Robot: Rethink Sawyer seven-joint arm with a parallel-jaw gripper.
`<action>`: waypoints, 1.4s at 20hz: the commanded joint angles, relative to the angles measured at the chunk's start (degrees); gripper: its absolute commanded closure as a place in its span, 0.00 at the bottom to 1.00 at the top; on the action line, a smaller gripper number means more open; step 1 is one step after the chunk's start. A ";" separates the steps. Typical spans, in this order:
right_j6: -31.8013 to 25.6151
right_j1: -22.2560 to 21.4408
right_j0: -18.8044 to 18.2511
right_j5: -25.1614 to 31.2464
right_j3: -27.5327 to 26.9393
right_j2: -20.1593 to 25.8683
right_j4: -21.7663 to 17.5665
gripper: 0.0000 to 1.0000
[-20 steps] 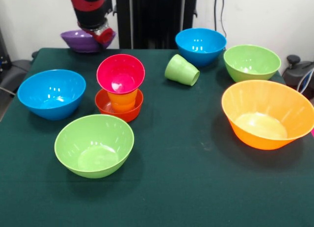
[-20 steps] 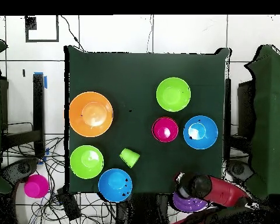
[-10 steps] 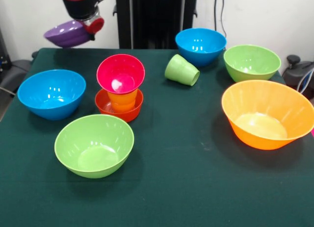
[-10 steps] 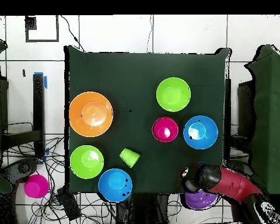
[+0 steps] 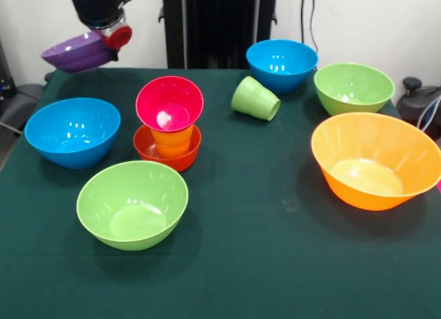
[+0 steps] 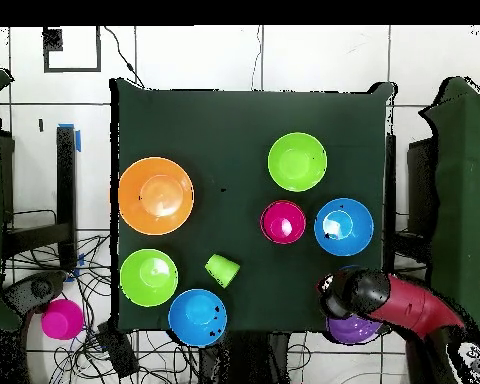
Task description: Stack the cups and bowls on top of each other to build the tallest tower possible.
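Observation:
My gripper is shut on the rim of the shallow purple bowl and holds it tilted in the air above the table's far left corner; it also shows in the overhead view, under the arm. The tower stands left of centre: a small red-orange bowl, the orange cup in it, the magenta bowl on top. The light green cup lies on its side. Two blue bowls, two light green bowls and the largest orange bowl stand around.
The dark green table has a black pedestal behind its far edge. In the overhead view a magenta thing and cables lie on the floor off the table's corner.
My gripper has lifted the purple bowl off the table's far edge and carried it up and to the left in the front view. Nothing else has moved.

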 commanded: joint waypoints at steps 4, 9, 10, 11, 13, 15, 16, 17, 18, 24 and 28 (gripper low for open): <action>-4.87 -1.55 2.19 8.18 -6.67 8.36 3.30 1.00; -5.33 -4.67 2.42 14.18 -6.56 10.00 6.27 1.00; -5.40 -5.70 2.26 15.64 -5.95 10.32 7.18 1.00; -5.48 -6.74 2.09 17.09 -5.33 10.64 8.09 1.00; -5.68 -8.86 1.91 19.15 -4.16 11.27 9.62 1.00; -5.80 -10.79 1.75 20.53 -3.28 11.78 10.92 1.00; -5.90 -11.55 1.66 20.88 -3.13 12.14 11.54 1.00; -6.14 -12.14 1.55 20.75 -3.03 12.56 12.03 1.00; -6.39 -12.74 1.45 20.62 -2.93 12.97 12.53 1.00; -6.75 -17.93 2.15 22.98 -1.58 14.94 16.26 1.00; -6.18 -18.43 2.84 22.00 -1.35 14.61 16.02 1.00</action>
